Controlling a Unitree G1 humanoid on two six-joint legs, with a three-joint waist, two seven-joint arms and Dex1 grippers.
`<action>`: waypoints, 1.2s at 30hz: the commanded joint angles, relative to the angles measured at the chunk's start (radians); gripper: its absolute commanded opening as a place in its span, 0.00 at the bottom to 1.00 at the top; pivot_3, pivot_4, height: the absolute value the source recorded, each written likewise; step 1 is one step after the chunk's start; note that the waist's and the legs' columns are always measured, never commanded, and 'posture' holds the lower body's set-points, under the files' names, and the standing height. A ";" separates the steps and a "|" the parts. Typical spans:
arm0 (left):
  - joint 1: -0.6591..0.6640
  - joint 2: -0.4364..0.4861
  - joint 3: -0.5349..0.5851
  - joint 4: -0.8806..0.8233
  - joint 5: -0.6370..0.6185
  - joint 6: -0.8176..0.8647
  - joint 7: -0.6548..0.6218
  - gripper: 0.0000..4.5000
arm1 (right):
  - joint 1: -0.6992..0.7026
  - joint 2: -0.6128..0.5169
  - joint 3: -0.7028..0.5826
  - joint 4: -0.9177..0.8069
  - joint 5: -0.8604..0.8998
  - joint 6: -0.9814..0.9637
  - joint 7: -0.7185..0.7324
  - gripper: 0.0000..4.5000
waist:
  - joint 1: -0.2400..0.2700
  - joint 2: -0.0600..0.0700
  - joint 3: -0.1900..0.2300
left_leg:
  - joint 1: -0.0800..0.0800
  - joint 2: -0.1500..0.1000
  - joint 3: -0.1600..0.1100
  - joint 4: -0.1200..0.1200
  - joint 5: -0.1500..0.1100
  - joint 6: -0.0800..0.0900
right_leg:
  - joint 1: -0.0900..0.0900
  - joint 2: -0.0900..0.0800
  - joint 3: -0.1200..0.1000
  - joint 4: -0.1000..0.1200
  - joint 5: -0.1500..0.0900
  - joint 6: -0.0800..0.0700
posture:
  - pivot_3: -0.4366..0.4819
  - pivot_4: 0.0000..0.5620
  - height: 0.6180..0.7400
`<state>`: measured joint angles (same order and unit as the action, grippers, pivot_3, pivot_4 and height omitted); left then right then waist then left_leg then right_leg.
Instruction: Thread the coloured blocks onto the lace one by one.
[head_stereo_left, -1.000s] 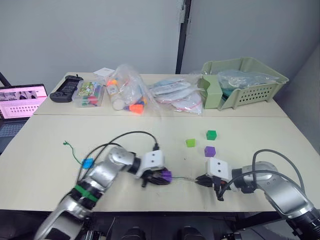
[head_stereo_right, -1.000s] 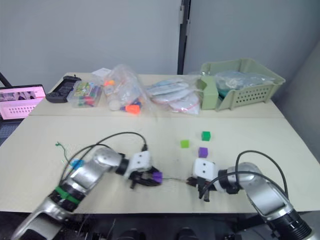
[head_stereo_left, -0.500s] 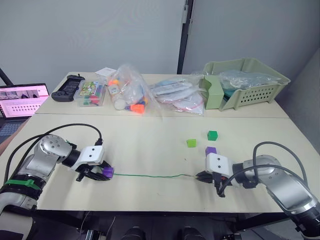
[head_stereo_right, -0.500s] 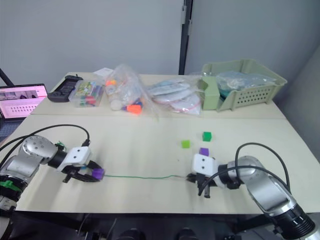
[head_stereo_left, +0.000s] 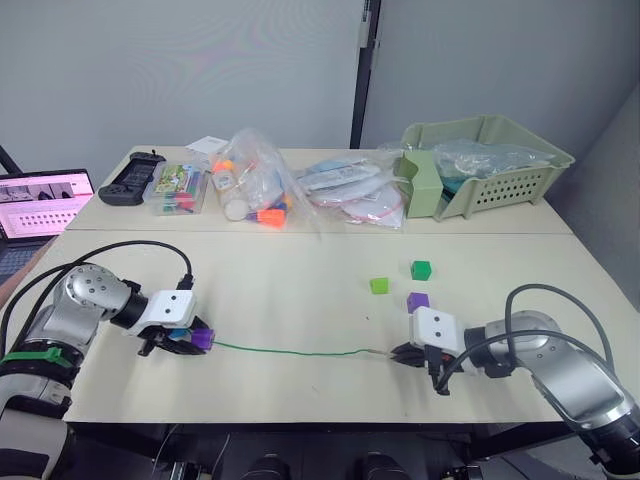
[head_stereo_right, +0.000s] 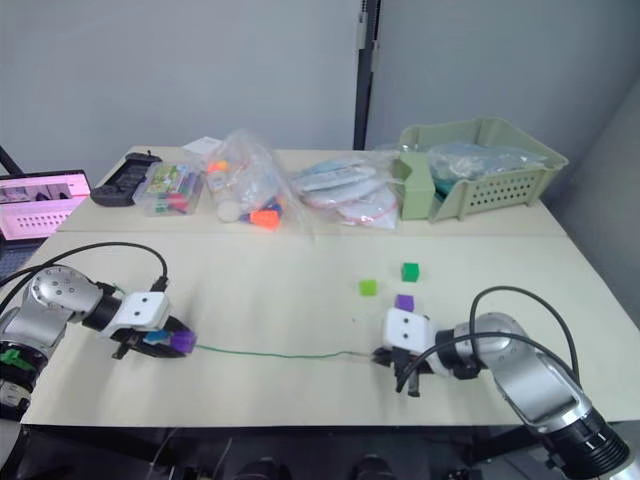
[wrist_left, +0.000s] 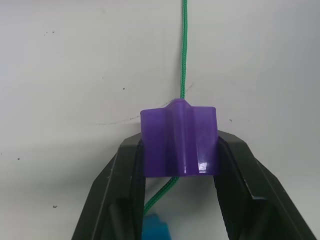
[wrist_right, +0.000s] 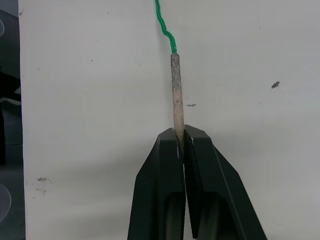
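The green lace (head_stereo_left: 290, 351) lies stretched along the table's front between my two grippers. My left gripper (head_stereo_left: 192, 341) is shut on a purple block (wrist_left: 179, 137) with the lace running through it, and a bright blue block (wrist_left: 155, 230) sits on the lace just behind. My right gripper (head_stereo_left: 400, 354) is shut on the lace's stiff pale tip (wrist_right: 176, 90). A light green block (head_stereo_left: 379, 286), a dark green block (head_stereo_left: 421, 269) and a second purple block (head_stereo_left: 418, 301) lie loose on the table behind the right gripper.
A pale green basket (head_stereo_left: 500, 165) stands at the back right. Clear plastic bags of toys (head_stereo_left: 260, 185), a clear box (head_stereo_left: 178, 188) and a black controller (head_stereo_left: 135, 178) line the back. A laptop (head_stereo_left: 40, 205) sits at far left.
My left gripper has carried the purple block from mid-table far to the left along the lace, pulling it straight. The right gripper has held the tip in place.
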<state>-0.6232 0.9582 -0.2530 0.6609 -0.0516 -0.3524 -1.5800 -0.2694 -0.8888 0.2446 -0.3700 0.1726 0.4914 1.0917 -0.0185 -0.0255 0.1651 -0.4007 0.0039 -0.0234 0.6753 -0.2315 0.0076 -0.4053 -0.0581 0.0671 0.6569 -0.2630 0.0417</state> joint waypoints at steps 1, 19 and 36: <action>0.006 0.024 -0.009 0.067 0.069 -0.026 0.015 0.31 | -0.006 0.008 -0.011 -0.011 0.006 -0.017 0.002 0.00 | 0.000 0.000 0.000 | 0.000 0.000 0.000 0.000 0.000 0.000 | 0.000 0.000 0.000 0.000 0.000 0.000 | 0.48 0.27 1.00; 0.003 0.003 0.047 -0.360 -0.212 0.371 -0.034 0.99 | -0.030 0.036 0.001 -0.019 0.010 -0.003 0.010 0.00 | 0.004 -0.001 0.001 | -0.007 0.001 -0.001 0.002 0.000 0.000 | -0.005 -0.001 -0.001 0.000 0.000 0.000 | 0.48 0.27 1.00; 0.129 -0.538 -0.133 -0.637 -0.164 0.576 0.390 0.99 | -0.048 0.055 0.031 -0.054 0.005 0.048 -0.015 0.00 | 0.005 -0.002 0.001 | -0.004 -0.003 -0.004 0.002 0.000 0.000 | -0.001 -0.001 0.000 0.000 0.000 0.000 | 0.48 0.27 1.00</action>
<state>-0.4787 0.4218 -0.3741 0.0015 -0.2391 0.2616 -1.1887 -0.3026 -0.8270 0.2874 -0.3917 0.1749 0.5324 1.0775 -0.0138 -0.0271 0.1659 -0.4041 0.0011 -0.0273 0.6772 -0.2315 0.0076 -0.4063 -0.0593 0.0673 0.6569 -0.2631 0.0422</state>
